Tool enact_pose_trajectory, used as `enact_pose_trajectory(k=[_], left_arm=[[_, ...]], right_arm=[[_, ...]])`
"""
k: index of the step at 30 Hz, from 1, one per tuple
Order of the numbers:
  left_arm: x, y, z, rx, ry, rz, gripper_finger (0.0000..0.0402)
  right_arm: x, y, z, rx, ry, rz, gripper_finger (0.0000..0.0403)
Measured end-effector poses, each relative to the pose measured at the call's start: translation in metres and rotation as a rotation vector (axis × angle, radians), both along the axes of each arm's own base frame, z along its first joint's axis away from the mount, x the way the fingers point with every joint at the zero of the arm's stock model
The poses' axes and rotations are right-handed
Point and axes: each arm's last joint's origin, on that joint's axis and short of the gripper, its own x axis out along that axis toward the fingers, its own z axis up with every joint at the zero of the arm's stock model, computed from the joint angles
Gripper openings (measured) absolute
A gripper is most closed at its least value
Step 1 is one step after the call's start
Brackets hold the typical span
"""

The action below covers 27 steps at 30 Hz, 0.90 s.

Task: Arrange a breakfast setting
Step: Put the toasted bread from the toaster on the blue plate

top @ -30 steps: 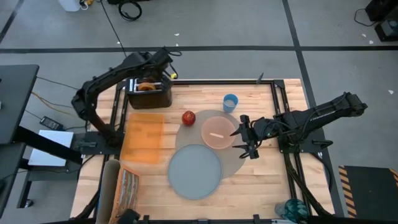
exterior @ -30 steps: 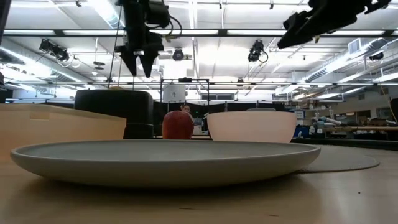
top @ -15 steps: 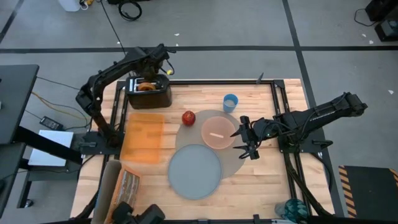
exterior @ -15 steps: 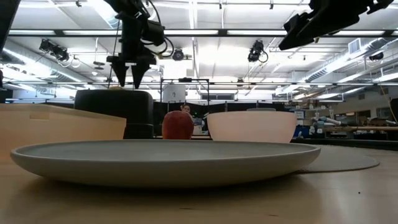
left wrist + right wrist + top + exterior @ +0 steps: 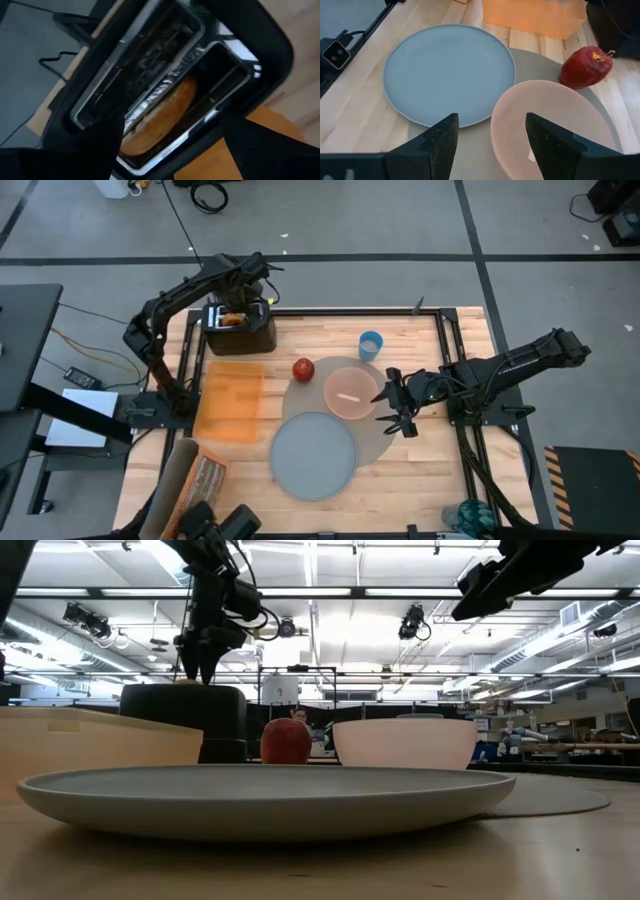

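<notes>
Step in hand: retrieval of the browned round bagel [image 5: 162, 117] from the black slot toaster [image 5: 240, 330] at the far left of the wooden surface [image 5: 420, 460]. The bagel stands on edge inside one slot, with its upper rim showing above the foil-lined opening.

The left claw [image 5: 246, 298] hangs directly over the toaster, fingers pointing down. The fingers stand spread and hold nothing; in the left wrist view they straddle the slot on either side of the bagel.

The right claw [image 5: 392, 402] waits just beside the translucent pink bowl [image 5: 350, 392], above the edge of the large round grey-tan mat [image 5: 385, 432]. Its fingers are apart and empty.

Other items of the setting:
- The smaller grey plate [image 5: 314, 455] overlaps the near part of the mat.
- The pink bowl sits on the mat.
- The red apple [image 5: 303, 369] rests at the mat's far edge.
- The small blue cup [image 5: 371, 344] stands apart on the surface, beyond the bowl.
- An orange translucent rectangular bin [image 5: 230, 400] lies left of the plate.

Next move, as judged: lower the left claw into the slot in line with the bagel's flat faces, clear of the slot walls, close on the exposed rim, then lift straight up. The grey plate is the likely destination.
</notes>
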Motion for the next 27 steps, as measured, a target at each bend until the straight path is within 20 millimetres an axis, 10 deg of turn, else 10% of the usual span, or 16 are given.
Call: enact_pose_trajectory(k=[27], left_arm=[[-0.0072, 0.0012, -0.0004, -0.058, 0.123, -0.369, 0.0148]], right_arm=[[-0.0040, 0.0079, -0.0025, 0.061, 0.041, -0.009, 0.0238]])
